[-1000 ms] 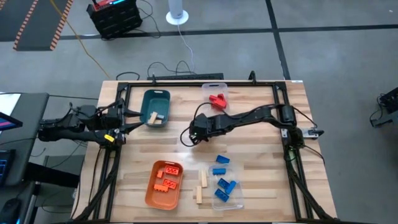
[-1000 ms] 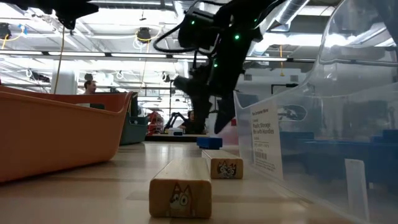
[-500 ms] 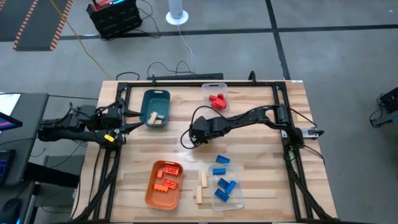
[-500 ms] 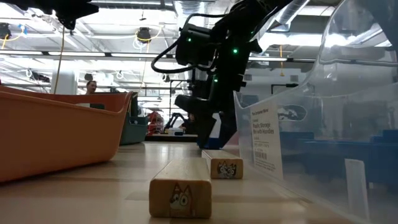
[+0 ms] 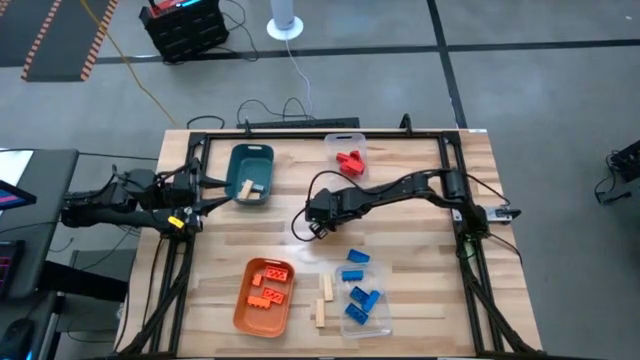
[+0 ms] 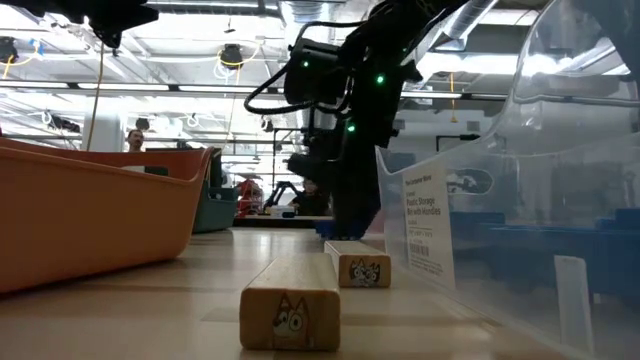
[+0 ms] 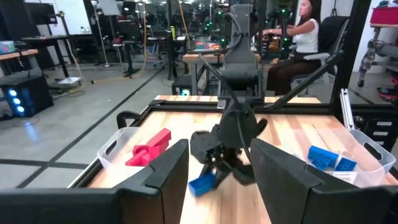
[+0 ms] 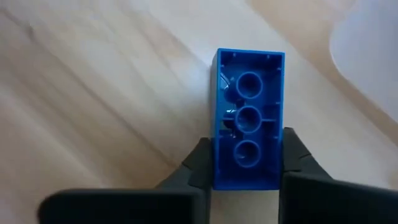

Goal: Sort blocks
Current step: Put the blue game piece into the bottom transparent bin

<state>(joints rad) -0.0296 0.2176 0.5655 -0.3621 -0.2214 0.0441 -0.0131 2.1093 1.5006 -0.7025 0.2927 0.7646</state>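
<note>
1. Since a second ago, your right gripper (image 8: 247, 180) has dropped from above the table to the boards mid-table and clenched; its two dark fingers now press both long sides of a small blue plastic brick (image 8: 249, 118), which lies hollow side up on the wood.
2. Left arm: it waits at the table's left edge, level with the teal tray. You see the left gripper (image 5: 208, 198) with its fingers parted and nothing between them.
3. Teal plastic tray (image 5: 233, 160), far left of the table: it holds one plain light-wood block and a pale blue block.
4. Orange plastic tray (image 5: 247, 305), near edge, left of centre: it holds several red-orange toy bricks (image 5: 270, 283).
5. Two more loose light-wood rectangular blocks (image 5: 324, 298) lie on the table between the orange tray and the near clear bin; in the low view their ends show printed cartoon faces (image 6: 291, 318).
6. In the high view you find the right gripper (image 5: 312, 226) just left of the table's middle, the grasped brick hidden beneath it.
7. Far clear plastic bin (image 5: 343, 138), far edge, centre: it holds red toy bricks (image 5: 349, 161).
8. Near clear plastic bin (image 5: 383, 325), near edge, right of centre: it holds a cluster of blue toy bricks (image 5: 359, 287).
</note>
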